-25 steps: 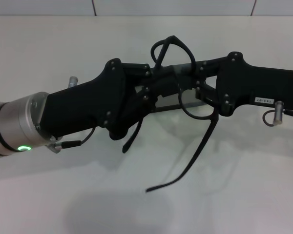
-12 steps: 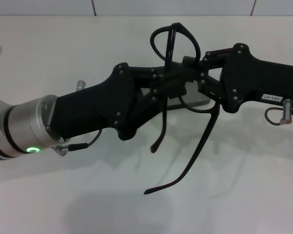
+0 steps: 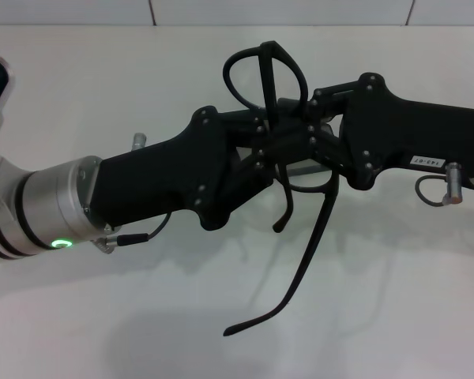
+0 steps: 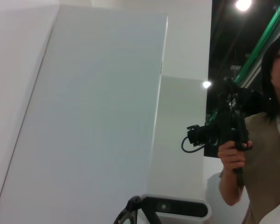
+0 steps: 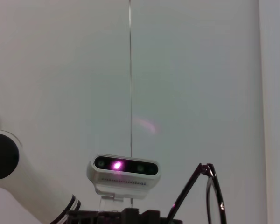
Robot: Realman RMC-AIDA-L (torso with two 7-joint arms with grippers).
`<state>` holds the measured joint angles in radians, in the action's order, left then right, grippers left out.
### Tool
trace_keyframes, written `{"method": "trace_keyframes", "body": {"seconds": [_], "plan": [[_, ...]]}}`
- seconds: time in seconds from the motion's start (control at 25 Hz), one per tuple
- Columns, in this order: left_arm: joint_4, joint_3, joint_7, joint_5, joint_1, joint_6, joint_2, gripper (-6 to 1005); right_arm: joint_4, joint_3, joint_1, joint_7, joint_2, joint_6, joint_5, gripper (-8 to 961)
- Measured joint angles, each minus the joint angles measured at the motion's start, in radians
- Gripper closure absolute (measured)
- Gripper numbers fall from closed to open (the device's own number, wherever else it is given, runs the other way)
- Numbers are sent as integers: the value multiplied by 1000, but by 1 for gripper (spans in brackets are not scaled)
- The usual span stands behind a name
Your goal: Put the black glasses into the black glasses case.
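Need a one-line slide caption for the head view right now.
Left gripper and right gripper meet at the black glasses, temples dangling.

white table (image 3: 142, 95), person (image 4: 266, 140) with camera (image 4: 228, 123)

Where the left black robot gripper (image 3: 280, 146) and the right black robot gripper (image 3: 304, 142) meet, we cannot tell how their fingers stand, and they hide the bridge of the thin black-framed glasses (image 3: 288, 166). The grey strip (image 3: 304, 169) behind them is perhaps the case, mostly covered.
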<state>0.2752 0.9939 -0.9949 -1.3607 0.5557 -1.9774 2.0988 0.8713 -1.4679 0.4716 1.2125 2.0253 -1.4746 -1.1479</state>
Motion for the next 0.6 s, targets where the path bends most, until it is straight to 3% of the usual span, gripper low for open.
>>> {"method": "trace_keyframes", "body": {"seconds": [0.6], "plan": [[-22,-2,8,17,20,43,0,922,-15,0,13,-3,0,-16,1,844]]}}
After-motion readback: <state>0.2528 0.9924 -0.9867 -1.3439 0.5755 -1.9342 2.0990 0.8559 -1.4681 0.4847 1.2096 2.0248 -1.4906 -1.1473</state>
